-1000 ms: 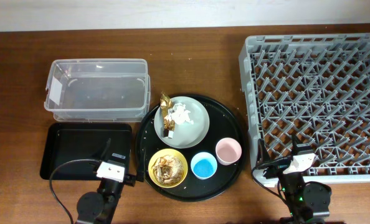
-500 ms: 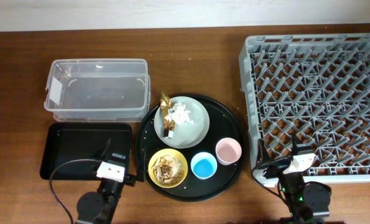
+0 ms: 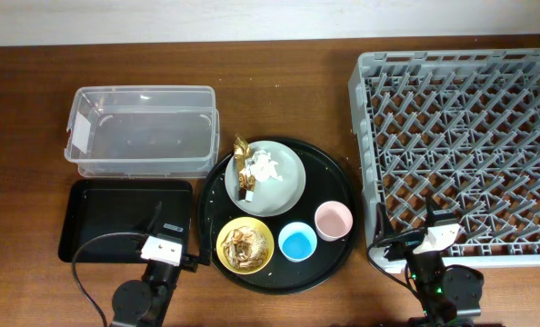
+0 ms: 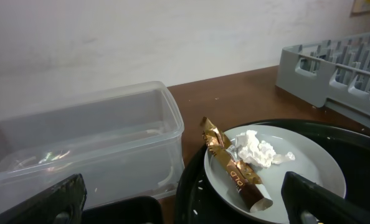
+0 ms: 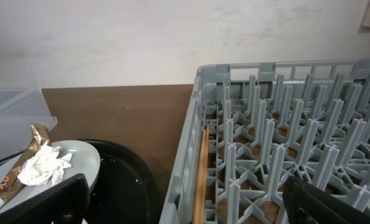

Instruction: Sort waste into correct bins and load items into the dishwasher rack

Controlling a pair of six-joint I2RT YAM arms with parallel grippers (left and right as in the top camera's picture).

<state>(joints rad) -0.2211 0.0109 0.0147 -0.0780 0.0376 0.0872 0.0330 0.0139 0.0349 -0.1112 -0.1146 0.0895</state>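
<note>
Left gripper (image 4: 185, 204) and right gripper (image 5: 185, 204): fingers spread, holding nothing. The gold foil wrapper (image 4: 232, 167) lies on the plate (image 4: 309, 171), lower centre of frame, touching the tissue (image 4: 255, 149). It is probably light, crinkly and slippery; pinch its raised upper end.

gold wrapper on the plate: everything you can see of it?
The gold foil wrapper is a long, crinkled strip, gold at one end, with a brown printed band. It lies flat along the left side of the grey-green plate, gold end overhanging the rim, crumpled white tissue against it. Nothing grips it.
</note>
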